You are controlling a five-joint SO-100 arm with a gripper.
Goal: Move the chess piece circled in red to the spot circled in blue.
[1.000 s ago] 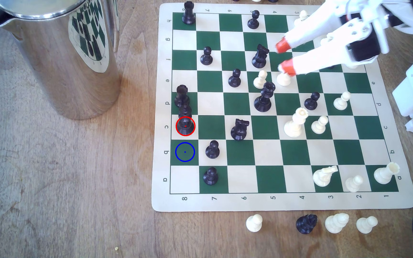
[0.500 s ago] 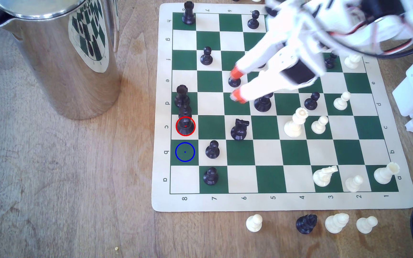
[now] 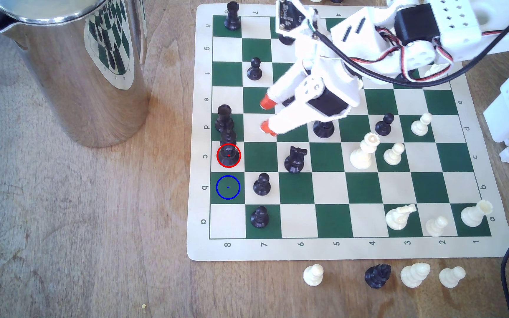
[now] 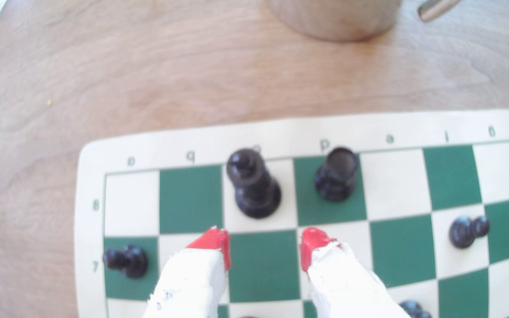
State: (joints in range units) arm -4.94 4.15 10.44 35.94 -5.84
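The tall black chess piece stands in the red circle on a cream square at the board's edge on the exterior view's left. In the wrist view the same piece rises just beyond my fingertips. The blue-circled dark green square lies bare right beside it, toward the view's bottom. My gripper hovers open over the board, about one square away from the piece toward the exterior view's right and slightly further up. Its red-tipped fingers hold nothing. A black rook stands on the square adjoining the circled piece.
A shiny steel jug stands on the wooden table off the board's edge. Black pawns and a black knight stand near the blue spot. Several captured pieces lie below the chess mat. White pieces crowd the exterior view's right side.
My open gripper has swept across the board from the exterior view's upper right toward the circled piece, stopping about one square short. No piece has moved.
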